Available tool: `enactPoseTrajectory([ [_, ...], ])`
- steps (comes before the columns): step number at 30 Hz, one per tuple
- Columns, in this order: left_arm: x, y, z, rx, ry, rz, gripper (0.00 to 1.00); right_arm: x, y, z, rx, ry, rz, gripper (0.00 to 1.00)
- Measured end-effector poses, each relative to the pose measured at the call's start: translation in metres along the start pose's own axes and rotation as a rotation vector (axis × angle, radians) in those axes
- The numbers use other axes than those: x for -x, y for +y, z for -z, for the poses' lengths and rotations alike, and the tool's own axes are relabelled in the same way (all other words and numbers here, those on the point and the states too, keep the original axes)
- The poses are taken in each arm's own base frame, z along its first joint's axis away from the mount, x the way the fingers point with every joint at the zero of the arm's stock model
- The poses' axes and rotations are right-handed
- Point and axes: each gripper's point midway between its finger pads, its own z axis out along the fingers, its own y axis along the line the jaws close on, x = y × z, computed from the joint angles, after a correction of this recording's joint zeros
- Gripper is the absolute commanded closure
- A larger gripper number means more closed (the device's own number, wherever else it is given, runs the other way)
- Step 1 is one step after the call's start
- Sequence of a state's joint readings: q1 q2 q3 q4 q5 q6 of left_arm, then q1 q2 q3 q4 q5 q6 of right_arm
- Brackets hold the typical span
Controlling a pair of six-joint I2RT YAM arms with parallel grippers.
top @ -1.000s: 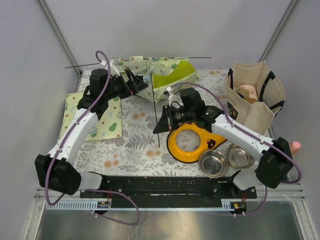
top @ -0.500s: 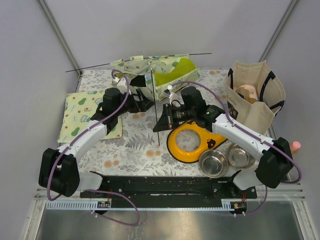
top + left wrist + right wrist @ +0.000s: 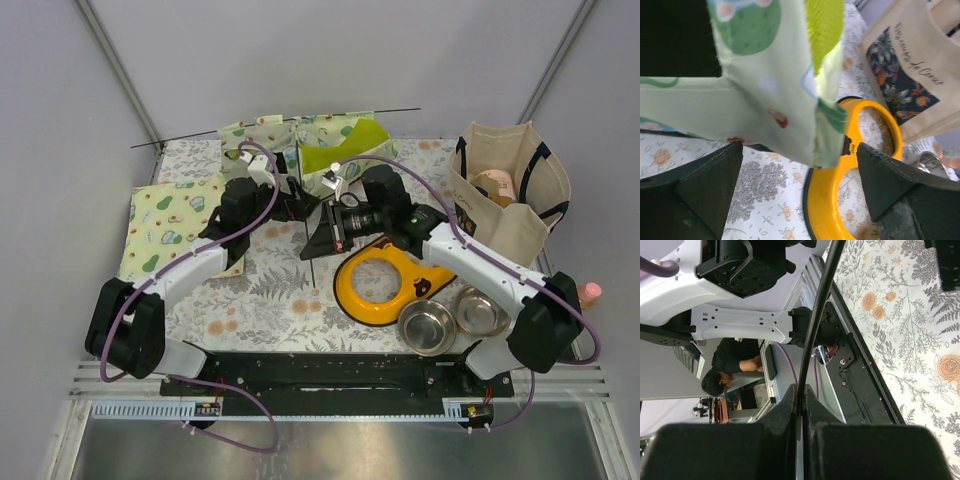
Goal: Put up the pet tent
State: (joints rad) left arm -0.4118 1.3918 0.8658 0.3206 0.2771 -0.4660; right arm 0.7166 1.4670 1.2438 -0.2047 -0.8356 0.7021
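The pet tent (image 3: 318, 145) lies slumped at the back middle of the table, pale avocado print with a lime-green panel, and a long thin black pole (image 3: 385, 111) runs across its top. My left gripper (image 3: 300, 208) is open just in front of it. In the left wrist view a fabric corner of the tent (image 3: 785, 105) hangs above the gap between the wide fingers (image 3: 700, 192), touching neither. My right gripper (image 3: 316, 240) sits close beside the left one. Its fingers (image 3: 785, 410) are shut on another thin black pole (image 3: 819, 315).
A flat avocado-print mat (image 3: 170, 228) lies at the left. The yellow feeder (image 3: 385, 285) sits right of centre, with two steel bowls (image 3: 428, 328) (image 3: 481, 311) near the front right. A beige tote bag (image 3: 510, 185) stands at the right edge.
My left arm has moved down and slightly to the right, ending beside the right gripper. The right gripper has shifted slightly back with its pole still held. The tent fabric has hardly changed.
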Motion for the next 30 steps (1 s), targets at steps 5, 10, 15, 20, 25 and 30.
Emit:
enactPoseTrajectory([
  [5,-0.005,0.018,0.0,0.095,0.004,-0.002,0.28,0.001,0.003,0.0,0.019,0.008,-0.012,1.0],
  [10,-0.003,0.022,0.0,0.119,-0.009,0.002,0.55,0.004,0.005,0.0,0.026,0.001,-0.01,1.0],
  [15,-0.006,0.022,-0.004,0.109,0.003,0.007,0.64,0.005,0.003,-0.001,0.032,0.004,-0.014,1.0],
  [20,-0.013,0.023,-0.007,0.104,0.023,0.012,0.97,0.006,0.005,-0.002,0.046,0.005,-0.012,1.0],
  [25,-0.014,0.024,-0.007,0.105,0.026,0.012,1.0,0.007,0.006,-0.001,0.05,0.004,-0.014,1.0],
  [30,-0.014,0.022,-0.007,0.094,0.03,0.009,1.0,0.01,0.005,-0.001,0.053,-0.005,-0.01,1.0],
])
